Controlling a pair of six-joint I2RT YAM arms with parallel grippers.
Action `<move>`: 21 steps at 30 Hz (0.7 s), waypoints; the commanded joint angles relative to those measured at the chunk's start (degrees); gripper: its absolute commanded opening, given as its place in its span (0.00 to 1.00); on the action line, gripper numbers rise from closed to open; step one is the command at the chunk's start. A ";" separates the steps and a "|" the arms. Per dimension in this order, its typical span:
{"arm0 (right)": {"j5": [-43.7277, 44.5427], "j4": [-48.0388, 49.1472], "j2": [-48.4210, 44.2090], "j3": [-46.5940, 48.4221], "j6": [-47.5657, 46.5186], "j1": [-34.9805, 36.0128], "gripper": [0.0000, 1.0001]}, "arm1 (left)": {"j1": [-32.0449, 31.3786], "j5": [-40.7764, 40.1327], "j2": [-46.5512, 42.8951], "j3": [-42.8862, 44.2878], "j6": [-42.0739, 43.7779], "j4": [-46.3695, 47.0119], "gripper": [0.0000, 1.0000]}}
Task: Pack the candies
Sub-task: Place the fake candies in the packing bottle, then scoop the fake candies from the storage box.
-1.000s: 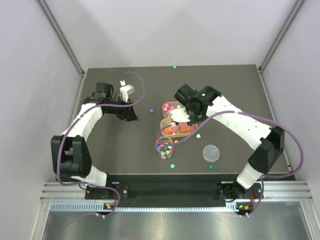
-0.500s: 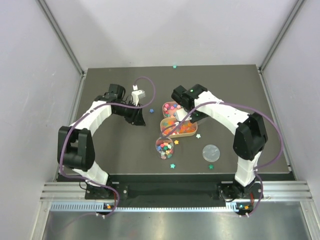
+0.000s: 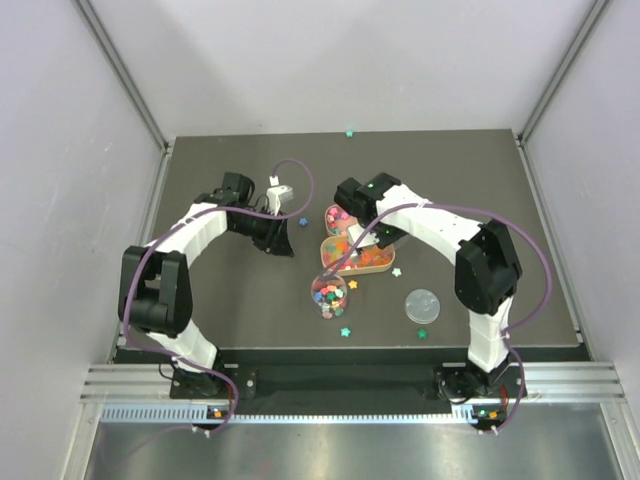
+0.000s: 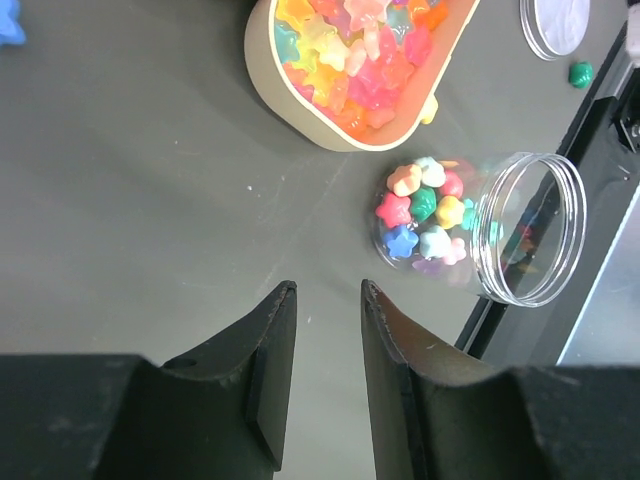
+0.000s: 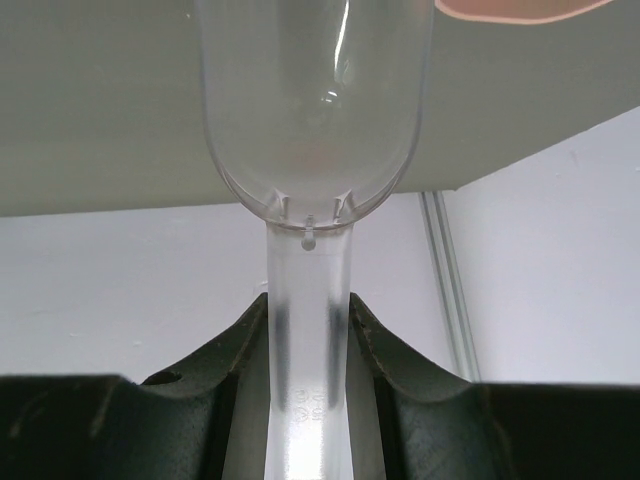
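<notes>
The left fingers point(image 4: 272, 385) are standing slightly apart, gripping nothing. The right fingers point(image 5: 240, 370) are clamping a clear scoop point(image 5: 310, 130). Candies point(image 4: 425, 210) are sitting in the jar point(image 4: 535, 250) mid-counter point(image 4: 150, 200), near the filled tray point(image 4: 256, 60).

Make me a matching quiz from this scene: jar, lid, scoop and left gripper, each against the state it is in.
Things:
1 jar
2 lid
3 scoop
4 left gripper

States:
a clamped in the right gripper
b open, holding nothing
c uncapped, with candies inside
d flat on the table, apart from the jar

Pairs: 1-c, 2-d, 3-a, 4-b
</notes>
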 commanded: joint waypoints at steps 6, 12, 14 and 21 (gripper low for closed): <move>-1.35 -7.27 3.82 2.78 0.08 2.41 0.00 | -1.67 4.94 3.65 -0.56 -0.49 2.04 0.35; -4.60 -7.36 6.20 4.45 0.60 2.85 0.00 | -2.29 7.05 7.34 -0.74 -3.13 4.68 0.34; -5.92 -7.27 7.16 5.94 1.13 2.94 0.00 | -2.37 7.84 8.48 -0.74 -3.49 5.12 0.34; -11.99 -7.19 8.92 7.35 3.50 2.24 0.00 | -2.81 9.24 13.14 1.37 -4.19 5.65 0.34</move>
